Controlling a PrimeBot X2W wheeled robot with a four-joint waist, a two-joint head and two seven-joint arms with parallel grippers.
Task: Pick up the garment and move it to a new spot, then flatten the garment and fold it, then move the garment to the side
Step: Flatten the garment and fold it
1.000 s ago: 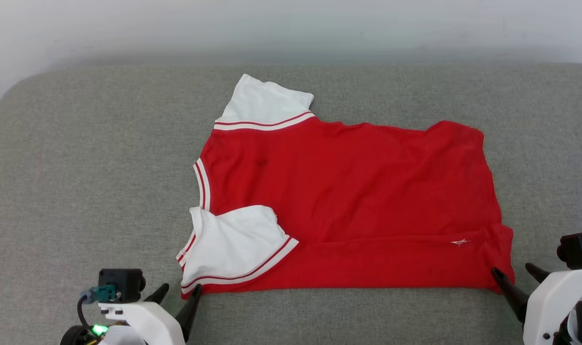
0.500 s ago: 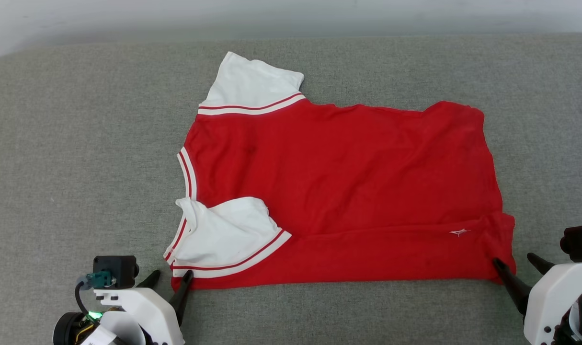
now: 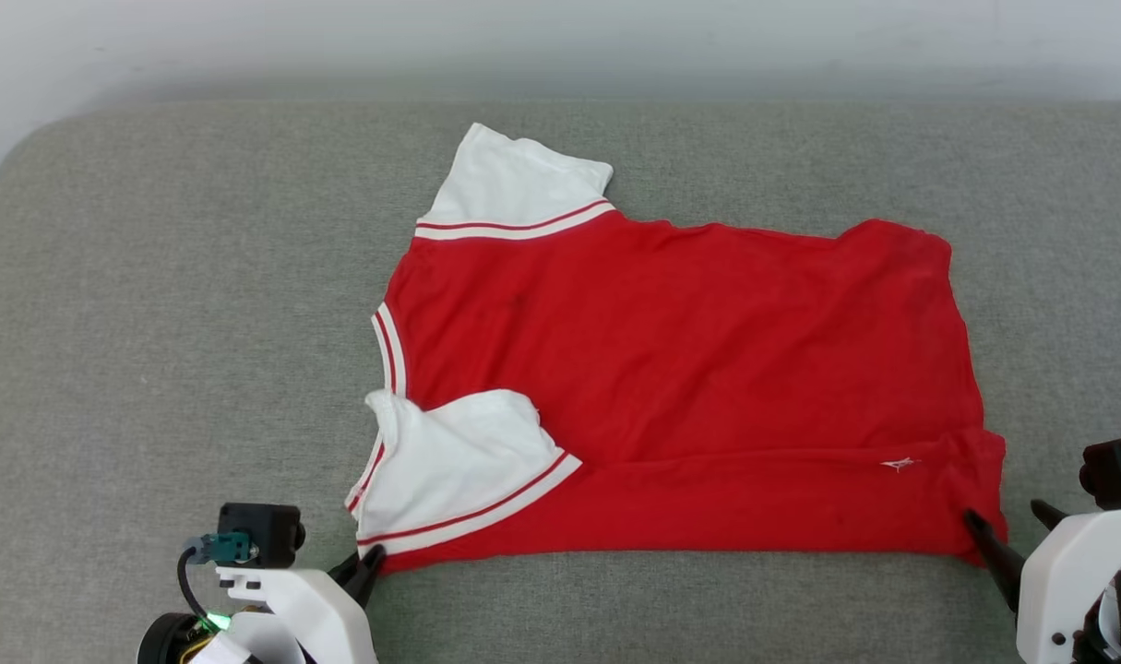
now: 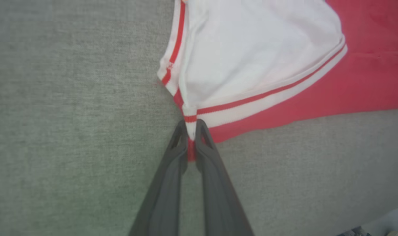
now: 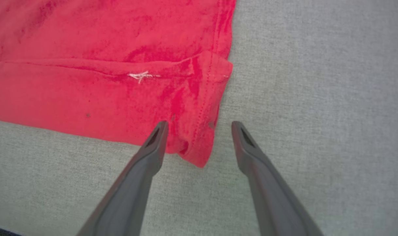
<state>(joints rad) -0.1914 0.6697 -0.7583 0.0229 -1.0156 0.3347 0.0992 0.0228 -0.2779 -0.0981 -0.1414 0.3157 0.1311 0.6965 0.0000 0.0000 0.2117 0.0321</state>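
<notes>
Left gripper (image 4: pixel 191 127) pinches the near corner of the garment (image 3: pixel 689 369), which lies flat on the gray cushion (image 3: pixel 154 323), so the wide-open right gripper (image 5: pixel 199 126) should pinch its corner tight before both lift together.

The head camera looks forward and down from well back, taking in the whole red shirt (image 3: pixel 689 369) spread on the grey cushion (image 3: pixel 154 277). The left wrist camera sits low and close, facing along the left gripper (image 4: pixel 191 124) at the shirt's white sleeve corner; the right wrist camera, just as close, faces along the right gripper (image 5: pixel 199 124) at the hem corner. Each wrist view shares its corner with the head view
</notes>
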